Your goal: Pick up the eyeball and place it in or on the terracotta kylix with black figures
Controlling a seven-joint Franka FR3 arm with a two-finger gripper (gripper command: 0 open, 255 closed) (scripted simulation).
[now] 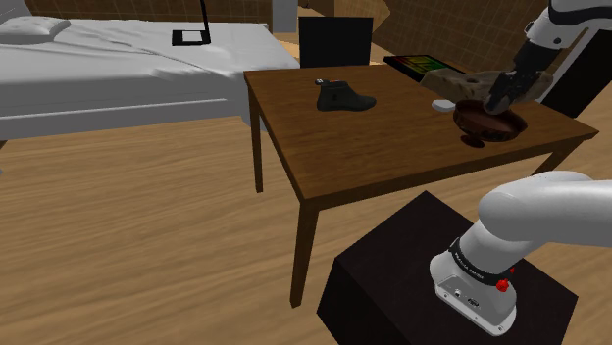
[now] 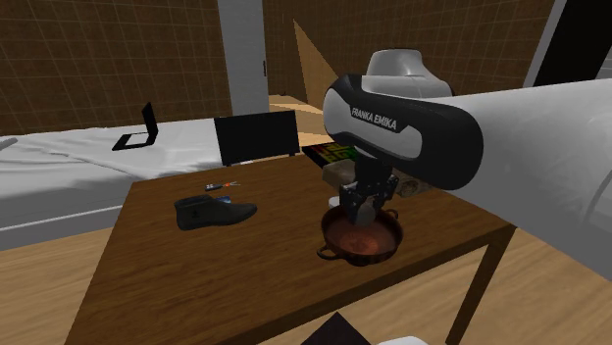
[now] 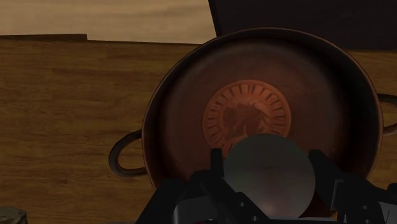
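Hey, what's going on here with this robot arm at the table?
The arm's black gripper is shut on the grey eyeball and holds it right above the reddish-brown kylix, which stands on the wooden table. The eyeball is not yet let go into it. A black shoe lies further along the table.

The shoulder view is evenly lit, the white bed [image 1: 118, 69] pale with soft shading in its folds. The wrist view is dim, and the reddish-brown two-handled bowl [image 3: 184, 83] looks murky.
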